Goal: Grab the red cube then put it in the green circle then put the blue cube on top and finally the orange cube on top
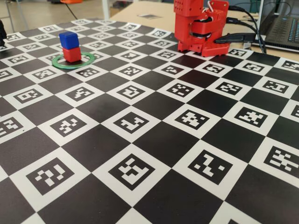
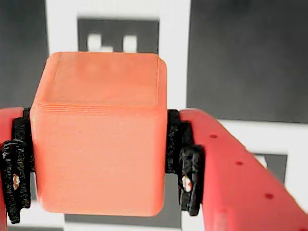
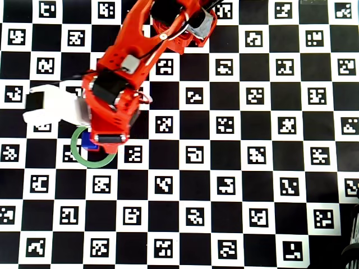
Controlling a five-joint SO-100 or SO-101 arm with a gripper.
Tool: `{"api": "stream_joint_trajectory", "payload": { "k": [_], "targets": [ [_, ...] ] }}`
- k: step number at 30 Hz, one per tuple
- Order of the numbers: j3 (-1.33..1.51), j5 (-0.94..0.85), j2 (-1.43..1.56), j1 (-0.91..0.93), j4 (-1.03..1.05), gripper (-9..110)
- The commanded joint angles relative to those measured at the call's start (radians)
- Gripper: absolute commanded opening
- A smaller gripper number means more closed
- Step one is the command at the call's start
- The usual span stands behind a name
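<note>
In the fixed view, the blue cube [image 1: 68,40] sits squarely on top of the red cube [image 1: 72,54], and that little stack stands inside the green circle [image 1: 73,60] at the far left of the checkered marker board [image 1: 154,140]. Over at the far right, the red arm's base [image 1: 200,25] stands on the board's far edge, black cables trailing off to its right. The gripper itself is out of frame here.

Now the wrist view, and here's the orange cube [image 2: 98,134], filling most of the picture. The gripper [image 2: 98,166] is clamped on it from both sides: the black pads [image 2: 185,166] press flat against the cube's left and right faces, with the red finger bodies behind them. Board squares and one marker show beyond, in the upper part of the view.

Overhead, the arm [image 3: 137,61] reaches from the top of the view down and left, its gripper end [image 3: 109,137] hanging right over the green circle [image 3: 96,163]. A corner of the blue cube [image 3: 88,142] peeks out at the gripper's left edge, inside the ring. The red cube and the orange one are hidden beneath the arm here. A white part [image 3: 53,106] juts out to the left of the wrist.
</note>
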Motion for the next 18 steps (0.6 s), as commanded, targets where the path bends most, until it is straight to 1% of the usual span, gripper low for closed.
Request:
{"api": "stream_joint_trajectory", "payload": {
  "k": [1,12,18],
  "targets": [
    [-0.163,-0.018,-0.021,0.051,0.083,11],
    [-0.255,-0.06,-0.137,0.107,0.084,11],
    [-0.225,-0.058,-0.15,0.106,0.067,11]
  ]
}}
